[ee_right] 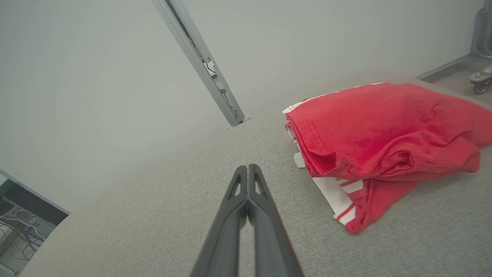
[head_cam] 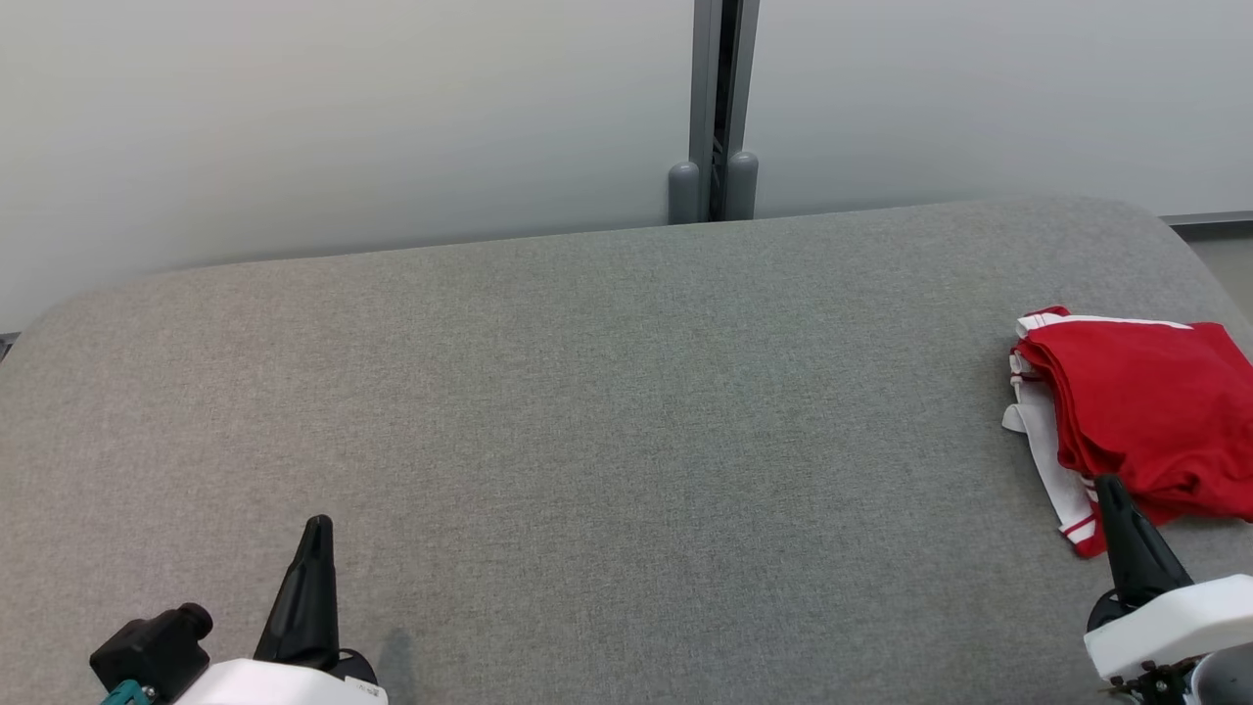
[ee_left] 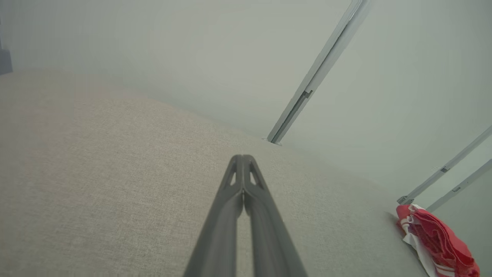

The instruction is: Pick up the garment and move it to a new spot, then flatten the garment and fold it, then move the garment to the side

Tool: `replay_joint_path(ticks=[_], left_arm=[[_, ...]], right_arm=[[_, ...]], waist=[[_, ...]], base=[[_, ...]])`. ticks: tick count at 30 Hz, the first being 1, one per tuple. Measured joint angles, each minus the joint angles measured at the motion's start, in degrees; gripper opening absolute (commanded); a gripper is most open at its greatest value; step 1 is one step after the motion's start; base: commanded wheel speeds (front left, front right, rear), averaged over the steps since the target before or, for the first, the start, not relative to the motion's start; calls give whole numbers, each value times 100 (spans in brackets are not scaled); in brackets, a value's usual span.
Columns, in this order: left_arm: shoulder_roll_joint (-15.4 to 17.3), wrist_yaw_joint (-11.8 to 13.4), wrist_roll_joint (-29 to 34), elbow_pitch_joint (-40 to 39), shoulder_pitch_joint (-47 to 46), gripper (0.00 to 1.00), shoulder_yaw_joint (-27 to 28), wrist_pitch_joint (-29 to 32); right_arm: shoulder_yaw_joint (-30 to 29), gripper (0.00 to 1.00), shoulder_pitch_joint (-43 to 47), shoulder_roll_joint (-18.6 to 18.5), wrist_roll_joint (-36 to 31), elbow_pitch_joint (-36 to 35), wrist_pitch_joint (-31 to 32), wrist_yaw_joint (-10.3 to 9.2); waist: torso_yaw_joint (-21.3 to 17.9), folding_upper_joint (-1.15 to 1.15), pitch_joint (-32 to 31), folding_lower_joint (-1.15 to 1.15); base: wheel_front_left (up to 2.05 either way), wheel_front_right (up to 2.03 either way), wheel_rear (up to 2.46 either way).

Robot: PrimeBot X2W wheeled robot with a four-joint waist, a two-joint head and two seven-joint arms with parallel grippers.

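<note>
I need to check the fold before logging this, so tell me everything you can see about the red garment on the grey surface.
The red garment is soft knit-looking cloth with white trim and red-striped white bands along one edge. It lies loosely folded in several layers, slightly rumpled, at the right end of the grey padded surface, which alone touches it. The right gripper, shut, stands just beside it, apart.
</note>
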Motion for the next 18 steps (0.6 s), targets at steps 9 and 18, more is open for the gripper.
replay_joint_path(ticks=[9,18], left_arm=[[-126,-187,-681,149,-120,0,-41,-56],[-216,-356,-1283,282,-231,0,-75,-110]], right_arm=[[-241,0,-159,-2,745,207,276,-1],[-467,0,-311,-5,1417,391,535,-1]], waist=[[7,0,-1,0],[14,0,-1,0]], base=[[0,0,0],[0,0,0]])
